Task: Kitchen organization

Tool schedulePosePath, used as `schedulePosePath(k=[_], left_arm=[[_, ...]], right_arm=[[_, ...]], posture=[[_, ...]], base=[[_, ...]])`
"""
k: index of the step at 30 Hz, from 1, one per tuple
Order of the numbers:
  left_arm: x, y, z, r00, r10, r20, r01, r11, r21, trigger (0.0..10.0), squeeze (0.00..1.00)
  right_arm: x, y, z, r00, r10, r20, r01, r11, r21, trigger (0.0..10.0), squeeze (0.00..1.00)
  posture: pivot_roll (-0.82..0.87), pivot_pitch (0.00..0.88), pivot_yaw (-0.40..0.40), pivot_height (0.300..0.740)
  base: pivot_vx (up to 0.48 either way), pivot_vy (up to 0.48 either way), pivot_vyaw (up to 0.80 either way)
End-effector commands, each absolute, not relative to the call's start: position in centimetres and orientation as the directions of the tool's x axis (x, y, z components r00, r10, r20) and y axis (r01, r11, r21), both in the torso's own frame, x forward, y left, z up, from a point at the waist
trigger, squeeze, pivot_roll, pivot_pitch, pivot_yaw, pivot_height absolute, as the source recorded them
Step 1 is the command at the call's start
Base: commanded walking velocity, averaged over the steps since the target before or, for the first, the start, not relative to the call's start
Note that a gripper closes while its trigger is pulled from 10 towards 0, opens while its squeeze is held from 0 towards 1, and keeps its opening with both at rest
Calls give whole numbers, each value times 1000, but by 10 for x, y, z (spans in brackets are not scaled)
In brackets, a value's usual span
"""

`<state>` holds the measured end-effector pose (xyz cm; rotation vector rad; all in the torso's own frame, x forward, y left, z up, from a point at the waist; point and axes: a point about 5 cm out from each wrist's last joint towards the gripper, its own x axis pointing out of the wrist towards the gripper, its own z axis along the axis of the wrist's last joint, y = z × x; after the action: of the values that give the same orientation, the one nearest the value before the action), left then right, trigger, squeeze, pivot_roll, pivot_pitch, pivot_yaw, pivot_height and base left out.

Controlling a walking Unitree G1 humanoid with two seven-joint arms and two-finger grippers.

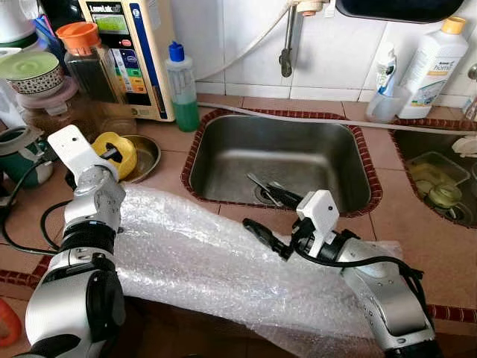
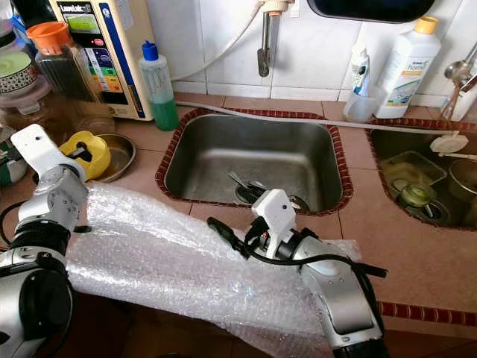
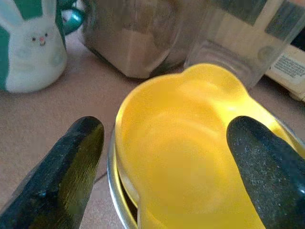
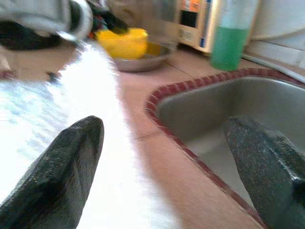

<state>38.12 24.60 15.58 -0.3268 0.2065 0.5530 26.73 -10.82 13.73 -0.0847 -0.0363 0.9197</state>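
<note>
Bubble wrap (image 1: 201, 261) lies across the counter's front edge, under both arms. Right gripper (image 1: 270, 212) hovers at the sink (image 1: 223, 149) front rim, fingers spread wide, holding nothing. Farther back, left gripper (image 3: 167, 157) has fingers apart, straddling the yellow cup (image 1: 115, 151) in the steel bowl (image 1: 145, 158); no visible clamp.
</note>
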Motion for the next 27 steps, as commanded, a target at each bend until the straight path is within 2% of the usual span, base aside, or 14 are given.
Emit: schedulePosePath(k=[1,6,7,8,10,11,13,16,20,22,23,24,25,27], left_arm=[[385,248,165,836,482,-263,-543,798,-262,10000,0],[385,249,165,832,488,-265,-548,797,-252,10000,0],[385,249,165,832,488,-264,-548,797,-253,9529,0],[385,250,165,832,488,-264,-548,797,-254,8353,0],[386,250,165,832,488,-264,-548,797,-255,8118,0],[385,250,165,831,489,-264,-549,796,-254,5843,0],[385,250,164,831,490,-264,-550,796,-254,6235,0],[385,250,163,830,490,-266,-550,796,-253,7490,0],[384,249,161,831,486,-269,-549,794,-261,7529,0],[384,250,161,833,486,-263,-547,793,-268,5333,0],[384,250,162,835,485,-261,-545,793,-271,2824,0],[384,250,162,835,485,-261,-545,793,-271,2824,0],[384,250,162,837,484,-257,-543,793,-276,0,0],[385,249,162,843,476,-252,-534,796,-283,0,0]], right_arm=[[263,-100,148,568,823,34,-819,569,-78,10000,0],[263,-97,158,560,825,80,-822,565,-68,10000,0],[264,-97,161,567,818,94,-816,574,-68,10000,0],[266,-97,166,581,807,110,-804,589,-74,10000,0],[267,-98,168,591,798,116,-795,601,-82,10000,0],[273,-99,171,628,769,119,-758,639,-129,10000,0],[278,-101,170,656,750,85,-731,659,-177,10000,0],[277,-103,160,645,764,12,-750,636,-181,10000,0],[272,-111,150,630,775,-43,-770,616,-167,10000,0],[276,-116,155,671,742,-4,-728,657,-197,10000,0],[278,-116,162,685,728,35,-711,678,-186,10000,0],[278,-116,162,685,728,35,-711,678,-186,10000,0],[281,-116,168,704,707,76,-686,703,-187,10000,0],[289,-118,183,746,645,165,-625,764,-162,10000,0]], posture=[[63,15,95,740],[64,15,96,740],[65,15,95,740],[66,16,95,740],[66,16,95,740],[66,16,95,740],[68,15,93,740],[69,13,89,740],[66,13,88,740],[66,13,88,740],[66,13,88,740],[66,13,88,740],[66,13,88,740],[61,11,89,740]], base=[[0,0,0],[0,0,0],[0,0,0],[0,0,0],[0,0,0],[0,0,0],[0,0,0],[0,0,0],[0,0,0],[0,0,0],[0,0,0],[0,0,0],[0,0,0],[0,0,0]])
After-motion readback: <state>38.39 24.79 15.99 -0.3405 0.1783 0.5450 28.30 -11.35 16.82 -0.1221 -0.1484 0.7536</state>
